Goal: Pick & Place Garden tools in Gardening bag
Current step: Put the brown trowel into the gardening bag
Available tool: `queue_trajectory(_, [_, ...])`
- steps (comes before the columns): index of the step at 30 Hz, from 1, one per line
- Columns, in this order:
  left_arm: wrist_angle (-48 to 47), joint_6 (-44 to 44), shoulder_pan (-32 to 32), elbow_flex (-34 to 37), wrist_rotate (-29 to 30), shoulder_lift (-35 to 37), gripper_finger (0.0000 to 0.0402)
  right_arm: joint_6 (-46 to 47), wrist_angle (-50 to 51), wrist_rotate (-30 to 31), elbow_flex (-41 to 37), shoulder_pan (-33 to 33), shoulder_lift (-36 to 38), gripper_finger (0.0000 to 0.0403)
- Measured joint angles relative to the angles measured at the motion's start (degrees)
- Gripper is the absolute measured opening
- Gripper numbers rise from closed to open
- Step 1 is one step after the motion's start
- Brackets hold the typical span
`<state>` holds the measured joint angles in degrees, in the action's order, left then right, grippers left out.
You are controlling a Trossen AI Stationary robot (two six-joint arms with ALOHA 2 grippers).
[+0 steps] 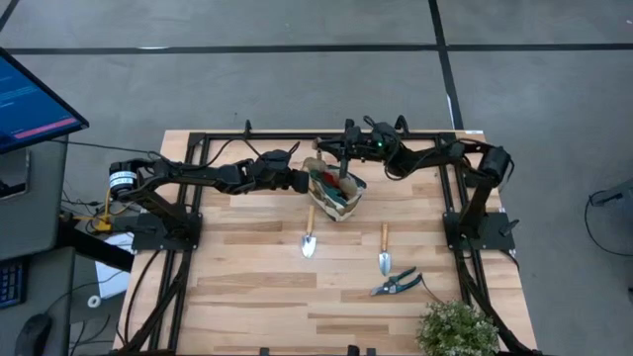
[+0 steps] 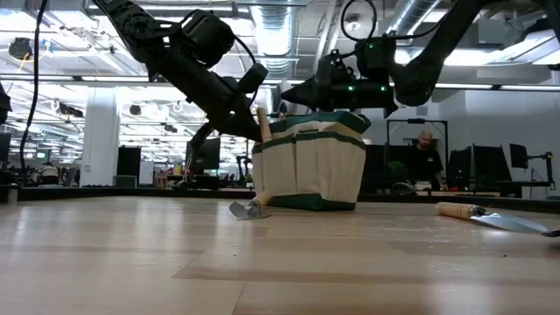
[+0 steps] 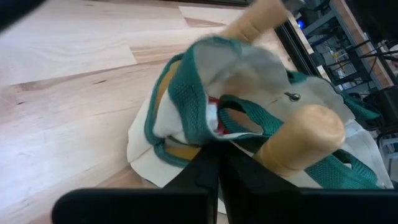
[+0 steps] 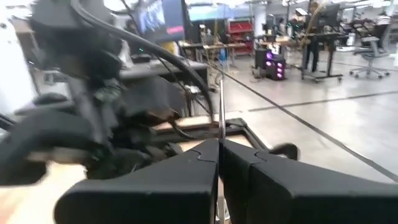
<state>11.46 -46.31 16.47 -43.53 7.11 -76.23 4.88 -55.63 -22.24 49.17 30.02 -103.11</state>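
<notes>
High view: left claw (image 1: 300,181), pressed together, pinches the gardening bag (image 1: 337,198) rim

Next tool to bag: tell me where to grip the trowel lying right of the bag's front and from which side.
Grip the trowel by its wooden handle, coming straight down from above. It lies flat on the table, handle toward the bag, blade toward the shears; set the jaws across the handle.
</notes>
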Motion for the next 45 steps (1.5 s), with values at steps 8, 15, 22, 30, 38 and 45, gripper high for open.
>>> queue_trajectory(8, [0.13,1.23,0.0,0.0,0.08,0.0,0.0008,-0.34,0.67,-1.88,-0.26,0.22,-1.35,0.0])
queue_trajectory(15, [0.18,1.25,0.0,0.0,0.12,0.0,0.0008,-0.88,1.21,-1.86,-0.52,-0.12,-1.33,0.0])
queue_trajectory(22, [0.18,1.43,0.0,0.0,0.12,-0.02,0.0008,1.62,-2.18,-1.85,-0.7,-0.37,-6.2,0.0])
queue_trajectory(30, [0.21,1.49,0.0,0.0,0.12,0.0,0.0008,2.65,-3.5,-2.11,-0.7,-0.22,-7.52,0.0])
queue_trajectory(38, [0.21,1.8,0.0,0.0,0.14,0.0,0.0008,1.96,-1.15,-4.29,-0.61,0.15,-7.63,0.0])
queue_trajectory(45, [0.21,2.59,0.0,0.0,0.14,0.0,0.0008,0.59,-0.97,-5.05,-0.63,0.81,-7.63,0.0001])
